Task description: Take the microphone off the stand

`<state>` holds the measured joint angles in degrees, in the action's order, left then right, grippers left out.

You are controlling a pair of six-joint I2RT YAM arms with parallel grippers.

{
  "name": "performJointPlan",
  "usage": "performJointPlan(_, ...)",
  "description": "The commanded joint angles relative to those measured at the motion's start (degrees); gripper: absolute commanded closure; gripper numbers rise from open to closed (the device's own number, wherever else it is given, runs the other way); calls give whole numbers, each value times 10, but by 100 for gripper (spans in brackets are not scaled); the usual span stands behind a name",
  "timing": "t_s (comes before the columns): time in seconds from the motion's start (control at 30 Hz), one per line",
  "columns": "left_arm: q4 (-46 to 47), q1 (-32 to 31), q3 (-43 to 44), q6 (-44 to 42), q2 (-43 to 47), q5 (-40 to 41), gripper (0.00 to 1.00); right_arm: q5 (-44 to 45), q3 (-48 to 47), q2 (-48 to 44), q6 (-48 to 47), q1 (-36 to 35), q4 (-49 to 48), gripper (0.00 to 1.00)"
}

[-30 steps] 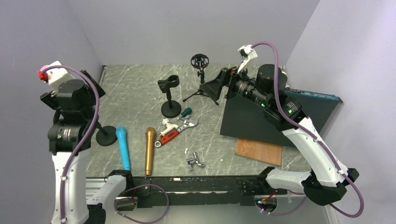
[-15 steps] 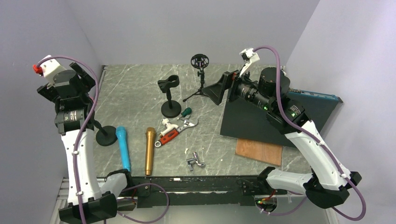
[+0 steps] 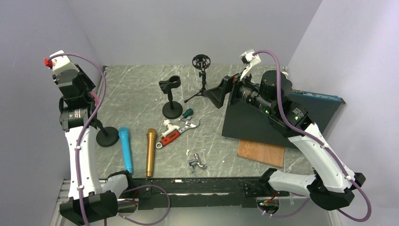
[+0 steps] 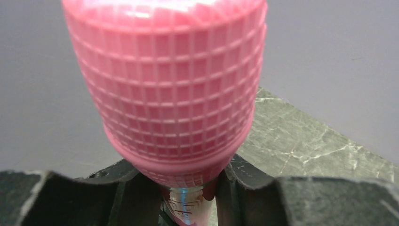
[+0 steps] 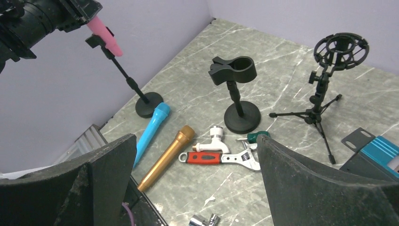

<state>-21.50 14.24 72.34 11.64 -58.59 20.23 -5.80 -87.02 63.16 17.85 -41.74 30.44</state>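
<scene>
At the upper left of the overhead view, the left hand (image 4: 188, 190) appears to clamp the pink mesh-headed plastic microphone (image 4: 164, 84) just under its head (its tail sits in the clip of the slim black round-based stand (image 5: 148, 104)). The right hand (image 5: 197, 169) gapes wide, empty, above the grey marbled tabletop (image 3: 136, 89), right of centre.

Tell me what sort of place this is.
Probably a robot-manipulation test cell: a marble-patterned tabletop boxed in by plain lavender walls, two robot arms mounted at its near edge, and staged props such as a blue microphone, a gold microphone and an adjustable wrench.
</scene>
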Motion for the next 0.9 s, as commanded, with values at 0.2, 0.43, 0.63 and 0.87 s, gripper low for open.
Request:
performJointPlan(0.2,37,3,70,8,-41,-86,84,29,-6,-18,-25,-2,-6,0)
performJointPlan(0.43,77,3,85,46,-56,-141,100,27,-7,-10,-23,-2,-10,0)
performJointPlan(0.63,113,3,121,94,-100,-183,100,27,-11,-5,-22,-3,-8,0)
performJointPlan(0.87,160,-23,141,134,-141,-193,100,26,-10,-1,-19,-2,-9,0)
